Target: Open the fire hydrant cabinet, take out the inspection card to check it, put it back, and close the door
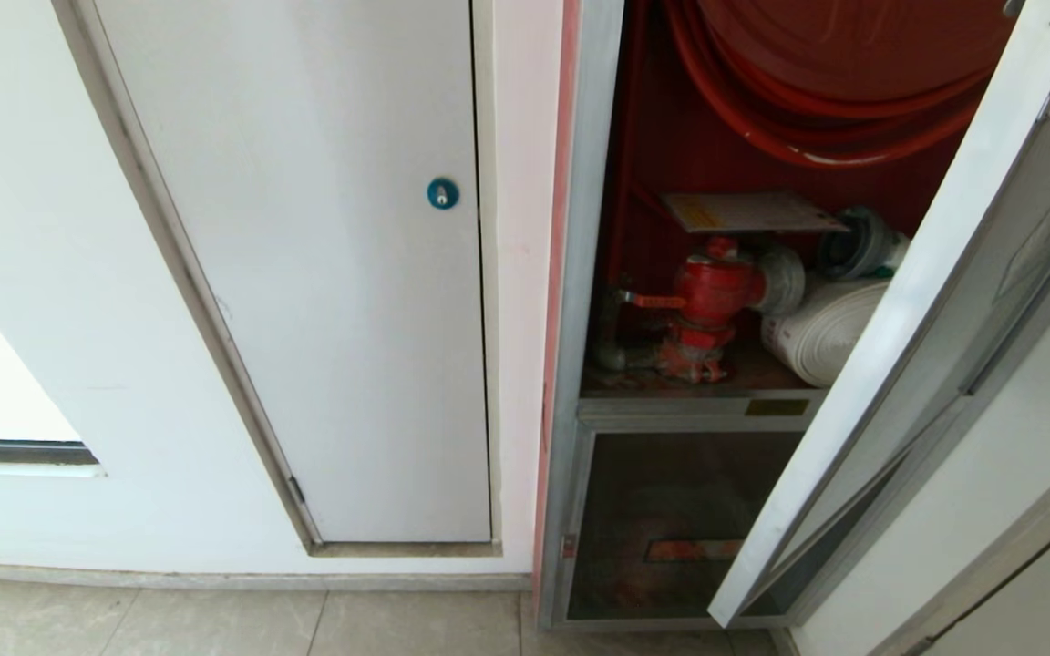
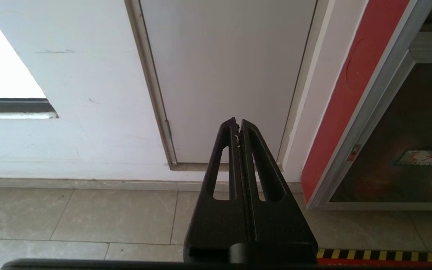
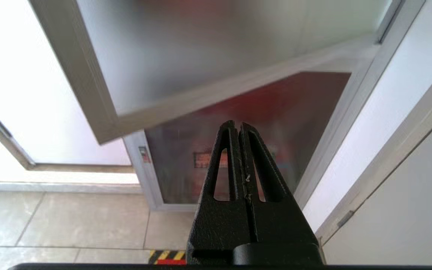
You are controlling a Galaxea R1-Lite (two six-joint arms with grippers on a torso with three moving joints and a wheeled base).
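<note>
The black right gripper (image 3: 238,125), clenched empty low before the half-open aluminium-framed glass door (image 1: 862,364), should probably swing it wider, then reach the flat white inspection card (image 1: 748,211) lying atop the red valve (image 1: 712,292).

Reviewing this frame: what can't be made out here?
- Print on the inspection card: head view, too small and edge-on.
- Top of the hose reel: cut off by the frame edge.
- White hose: partly hidden behind the door.
- Lower panel's red label: right wrist view, blurred.
</note>
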